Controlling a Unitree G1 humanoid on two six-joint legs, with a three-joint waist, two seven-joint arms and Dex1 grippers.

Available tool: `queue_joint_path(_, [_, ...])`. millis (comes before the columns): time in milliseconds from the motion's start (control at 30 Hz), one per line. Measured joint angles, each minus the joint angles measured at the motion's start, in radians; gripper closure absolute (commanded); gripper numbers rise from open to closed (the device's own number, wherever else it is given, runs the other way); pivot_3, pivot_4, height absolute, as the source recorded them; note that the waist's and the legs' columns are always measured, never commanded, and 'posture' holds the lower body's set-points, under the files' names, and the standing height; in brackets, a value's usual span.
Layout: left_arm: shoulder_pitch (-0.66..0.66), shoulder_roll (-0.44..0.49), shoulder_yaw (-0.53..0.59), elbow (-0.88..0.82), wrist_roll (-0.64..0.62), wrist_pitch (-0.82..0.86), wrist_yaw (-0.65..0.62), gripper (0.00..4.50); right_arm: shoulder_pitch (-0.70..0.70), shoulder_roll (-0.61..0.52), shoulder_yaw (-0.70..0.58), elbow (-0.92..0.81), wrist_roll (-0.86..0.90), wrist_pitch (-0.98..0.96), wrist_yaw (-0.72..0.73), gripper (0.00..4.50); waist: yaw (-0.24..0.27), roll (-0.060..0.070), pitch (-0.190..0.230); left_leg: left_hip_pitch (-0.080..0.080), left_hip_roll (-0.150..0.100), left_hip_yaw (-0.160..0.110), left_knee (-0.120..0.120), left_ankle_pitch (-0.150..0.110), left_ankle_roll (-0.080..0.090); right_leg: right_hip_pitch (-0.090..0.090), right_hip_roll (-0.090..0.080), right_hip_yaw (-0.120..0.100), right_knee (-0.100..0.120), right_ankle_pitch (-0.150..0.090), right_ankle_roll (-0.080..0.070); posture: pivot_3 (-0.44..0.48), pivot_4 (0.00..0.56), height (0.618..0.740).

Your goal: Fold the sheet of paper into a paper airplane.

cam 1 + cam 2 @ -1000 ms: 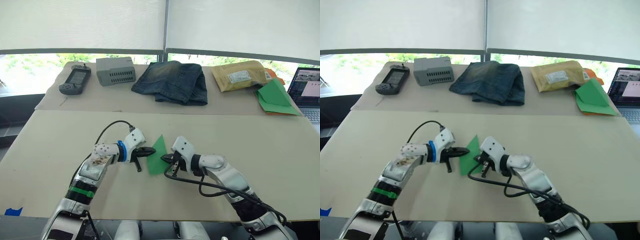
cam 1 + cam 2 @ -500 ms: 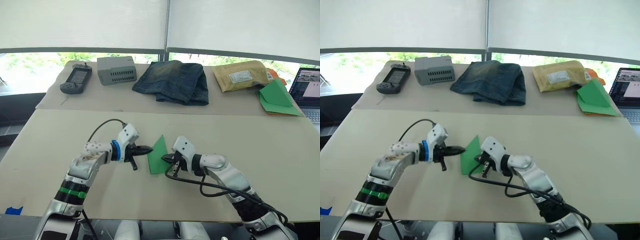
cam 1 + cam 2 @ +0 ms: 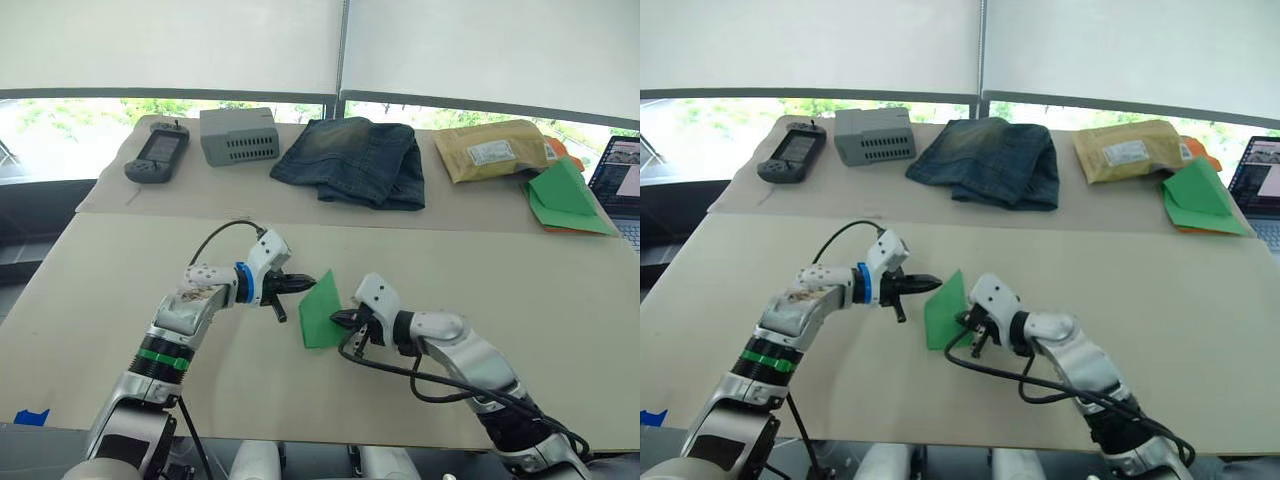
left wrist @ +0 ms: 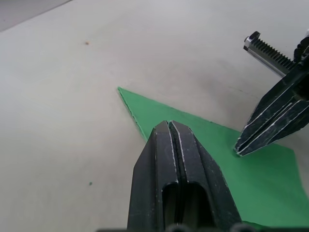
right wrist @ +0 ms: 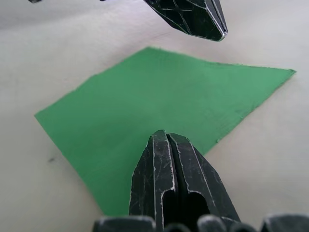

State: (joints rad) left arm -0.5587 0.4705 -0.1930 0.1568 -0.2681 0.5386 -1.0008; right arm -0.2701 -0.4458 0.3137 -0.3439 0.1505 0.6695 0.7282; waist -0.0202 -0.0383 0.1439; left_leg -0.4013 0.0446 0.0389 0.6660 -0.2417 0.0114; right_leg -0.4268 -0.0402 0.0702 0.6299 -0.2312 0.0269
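Observation:
The sheet of paper (image 3: 318,312), bright green and folded into a flat pointed wedge, lies on the beige table (image 3: 520,280) between my two grippers. My left gripper (image 3: 308,282) is shut with nothing in it, its tips over the paper's far left edge (image 4: 217,162). From the other side my right gripper (image 3: 335,318) is also shut and empty, its tips resting on the paper's near right part (image 5: 159,92). In the left wrist view the right gripper (image 4: 241,150) touches down on the green surface.
On the rear table lie a handheld device (image 3: 157,154), a grey box (image 3: 238,135), folded jeans (image 3: 357,160), a padded envelope (image 3: 495,150) and a green paper stack with orange edges (image 3: 565,192). A laptop (image 3: 623,178) sits at the far right.
My left gripper rose a little over the paper's far edge. The right gripper stays on the paper. The camera has shifted slightly.

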Motion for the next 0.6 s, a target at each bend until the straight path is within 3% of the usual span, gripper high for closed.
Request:
queue_joint_path(200, [-0.060,0.062,0.010,0.053,-0.009,0.045,-0.058,4.50,0.013,-0.115,-0.092,-0.166,0.033,-0.017,0.037,4.45,0.003,-0.001,0.001,-0.003,0.000,-0.001,0.000,0.000,0.000,-0.003,0.000,-0.001,0.000,0.000,0.001,0.000,0.150,0.734])
queue_joint_path(367, [-0.080,0.052,0.022,0.038,-0.078,0.244,-0.074,4.50,0.010,-0.171,-0.097,-0.193,0.026,-0.065,0.049,4.45,0.005,-0.001,0.003,-0.004,0.000,-0.001,0.001,0.000,0.000,-0.003,0.000,-0.001,0.000,-0.001,0.001,0.000,0.150,0.734])
queue_joint_path(467, [-0.111,0.027,0.060,0.038,-0.142,0.387,-0.053,3.69,0.007,-0.199,-0.100,-0.193,0.015,-0.083,0.046,4.50,0.007,-0.003,0.004,-0.004,-0.001,-0.001,0.003,0.000,0.000,-0.003,0.000,-0.001,0.001,-0.001,0.003,0.000,0.150,0.734])
queue_joint_path(600, [-0.185,-0.013,0.123,0.056,-0.201,0.537,0.025,2.23,0.008,-0.208,-0.106,-0.190,0.005,-0.097,0.031,4.50,0.007,-0.003,0.005,-0.004,-0.001,-0.002,0.003,0.000,0.000,-0.002,0.000,-0.001,0.001,-0.001,0.003,0.000,0.150,0.734])
